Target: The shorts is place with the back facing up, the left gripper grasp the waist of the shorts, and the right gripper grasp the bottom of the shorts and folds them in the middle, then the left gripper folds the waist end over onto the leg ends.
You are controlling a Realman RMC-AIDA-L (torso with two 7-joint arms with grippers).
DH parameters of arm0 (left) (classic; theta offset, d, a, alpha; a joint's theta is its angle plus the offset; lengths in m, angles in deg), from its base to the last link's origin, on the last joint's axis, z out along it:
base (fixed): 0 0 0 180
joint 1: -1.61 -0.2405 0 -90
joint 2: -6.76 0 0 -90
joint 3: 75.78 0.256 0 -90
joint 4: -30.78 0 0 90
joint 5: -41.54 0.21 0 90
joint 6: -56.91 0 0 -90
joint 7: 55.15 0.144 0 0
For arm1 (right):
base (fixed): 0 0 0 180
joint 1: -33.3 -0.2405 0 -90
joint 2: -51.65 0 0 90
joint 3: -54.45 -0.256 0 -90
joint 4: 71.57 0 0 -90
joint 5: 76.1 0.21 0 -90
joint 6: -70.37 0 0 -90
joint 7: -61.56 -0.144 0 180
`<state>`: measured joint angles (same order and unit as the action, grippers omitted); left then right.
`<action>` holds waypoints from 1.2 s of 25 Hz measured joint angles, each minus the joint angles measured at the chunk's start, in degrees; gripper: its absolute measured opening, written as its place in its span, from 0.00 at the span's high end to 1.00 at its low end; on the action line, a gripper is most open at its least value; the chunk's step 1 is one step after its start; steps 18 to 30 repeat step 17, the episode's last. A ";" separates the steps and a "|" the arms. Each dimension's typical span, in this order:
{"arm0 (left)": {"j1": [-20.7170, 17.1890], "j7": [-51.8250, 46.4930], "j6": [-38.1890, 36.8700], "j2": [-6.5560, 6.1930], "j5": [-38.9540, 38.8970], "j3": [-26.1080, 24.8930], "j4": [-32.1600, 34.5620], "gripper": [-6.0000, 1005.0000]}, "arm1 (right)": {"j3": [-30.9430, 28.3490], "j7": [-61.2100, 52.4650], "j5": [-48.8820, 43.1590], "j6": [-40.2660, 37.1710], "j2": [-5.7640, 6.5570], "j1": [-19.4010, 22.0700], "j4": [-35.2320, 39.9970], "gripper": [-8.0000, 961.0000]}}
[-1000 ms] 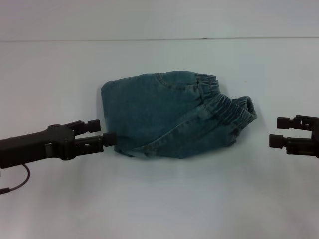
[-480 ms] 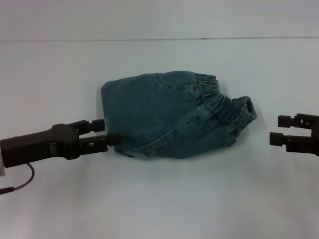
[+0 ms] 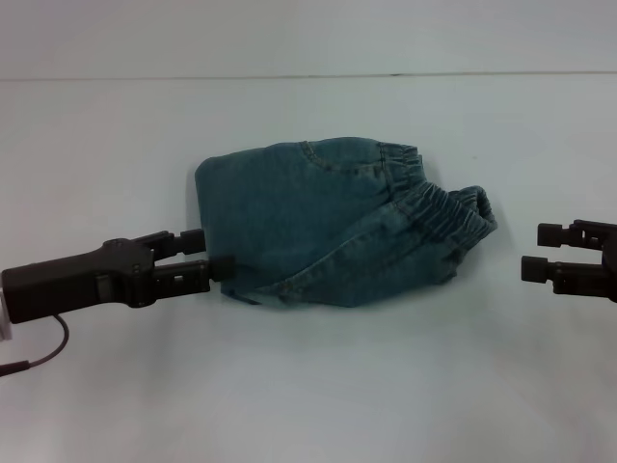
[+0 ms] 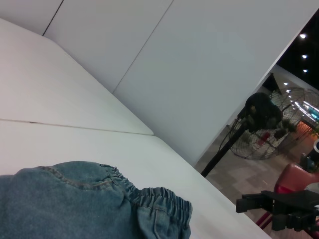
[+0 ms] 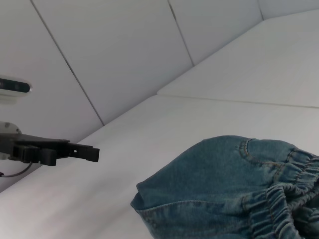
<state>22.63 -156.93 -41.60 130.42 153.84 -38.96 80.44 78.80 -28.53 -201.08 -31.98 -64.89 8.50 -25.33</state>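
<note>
The shorts (image 3: 328, 222) lie folded in a blue denim bundle on the white table (image 3: 308, 386). Their ruffled waist (image 3: 439, 207) is at the right end, also seen in the left wrist view (image 4: 159, 199) and right wrist view (image 5: 281, 199). I cannot make out the leg hems for certain. My left gripper (image 3: 207, 251) is open at the bundle's left near corner, its near fingertip held above the denim edge. My right gripper (image 3: 533, 251) stands open on the right, a short gap away from the waist.
The table's far edge meets a white wall (image 3: 308, 39). Off the table in the left wrist view stand a floor fan (image 4: 261, 114) and a red seat (image 4: 294, 179), with the right gripper (image 4: 249, 203) in front of them.
My left gripper has slid a little to the right, in the air above the shorts' left near corner. The right gripper and the shorts have not moved.
</note>
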 joint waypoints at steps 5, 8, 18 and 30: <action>0.08 0.00 0.12 0.00 -0.04 0.00 0.00 0.09 | 0.01 0.00 0.00 0.04 -0.09 -0.07 0.00 0.16; 0.09 0.00 0.38 0.00 0.00 0.00 0.00 0.09 | 0.08 0.00 0.00 0.05 -0.09 -0.08 0.00 0.16; 0.32 0.00 0.43 0.00 0.25 0.00 -0.05 0.09 | 0.19 0.00 0.00 0.06 -0.09 -0.11 0.00 0.16; 0.32 0.00 0.43 0.00 0.25 0.00 -0.05 0.09 | 0.19 0.00 0.00 0.06 -0.09 -0.11 0.00 0.16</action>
